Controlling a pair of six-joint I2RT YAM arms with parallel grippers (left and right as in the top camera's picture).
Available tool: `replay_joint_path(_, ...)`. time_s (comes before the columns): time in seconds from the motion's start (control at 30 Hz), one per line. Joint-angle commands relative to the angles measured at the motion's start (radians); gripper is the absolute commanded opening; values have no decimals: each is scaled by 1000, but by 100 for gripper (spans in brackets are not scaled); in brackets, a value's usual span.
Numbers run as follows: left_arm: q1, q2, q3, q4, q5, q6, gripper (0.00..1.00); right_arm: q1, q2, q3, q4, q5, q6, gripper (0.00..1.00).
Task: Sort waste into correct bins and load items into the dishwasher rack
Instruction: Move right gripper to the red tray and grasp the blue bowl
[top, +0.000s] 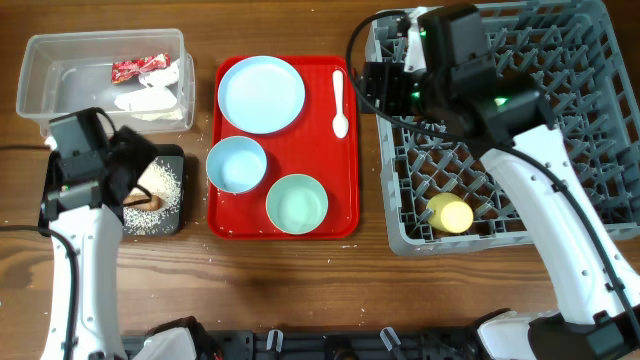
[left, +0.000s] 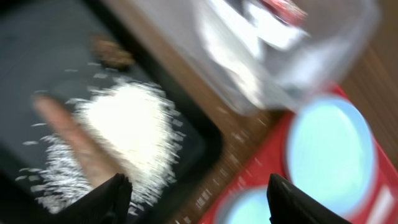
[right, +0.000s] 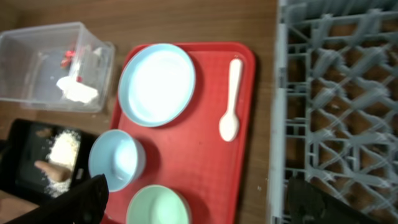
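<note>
The left jaws stand apart and empty over the black tray (left: 37, 50), a shallow matte bin. Just below and ahead of them lie a loose heap of white rice grains (left: 134, 124) and a brown carrot-like stick (left: 74, 140). A dark brown scrap (left: 112, 53) sits farther ahead. Beyond it, the clear plastic tub (top: 40, 90) holds a crinkly red snack wrapper (top: 140, 68) and crumpled white paper (top: 150, 100).

The right jaws, also wide apart and empty, hover over the grey pegged dishwasher rack (right: 336, 93). A yellow cup (top: 451, 214) lies in the rack behind them. To their left, the red serving tray (right: 186, 155) carries a smooth round light-blue plate (right: 157, 84), a light-blue bowl (right: 116, 158), a pale green bowl (right: 158, 208) and a white plastic spoon (right: 231, 99).

The dishes look rigid, light and slippery, so they are probably best pinched at the rim. The thin, flat spoon is probably best taken across its handle.
</note>
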Motion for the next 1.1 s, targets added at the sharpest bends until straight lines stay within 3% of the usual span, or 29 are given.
replay_joint_path(0.0, -124, -28, 14, 0, 134, 224, 74, 71, 58, -24, 39, -21, 40, 93)
replay_joint_path(0.13, -269, -26, 14, -5, 127, 289, 75, 180, 144, -24, 95, -21, 41, 92)
replay_joint_path(0.27, -302, -26, 14, -35, 101, 287, 73, 249, 226, -24, 127, -21, 76, 92)
replay_joint_path(0.37, -257, -26, 14, -44, 79, 240, 77, 286, 301, -24, 172, -49, 97, 88)
replay_joint_path(0.43, -214, -26, 14, -44, 80, 204, 78, 302, 341, -24, 204, -68, 101, 75)
replay_joint_path(0.67, -74, -26, 14, -42, 82, 205, 89, 334, 472, -25, 311, -72, 146, 53)
replay_joint_path(0.7, -60, -26, 14, -42, 82, 205, 95, 336, 492, -25, 329, -71, 153, 50)
replay_joint_path(0.73, -54, -26, 14, -41, 81, 205, 100, 336, 510, -25, 339, -71, 176, 50)
replay_joint_path(1.07, -53, -26, 14, -41, 79, 205, 100, 337, 613, -25, 381, -127, 197, 45)
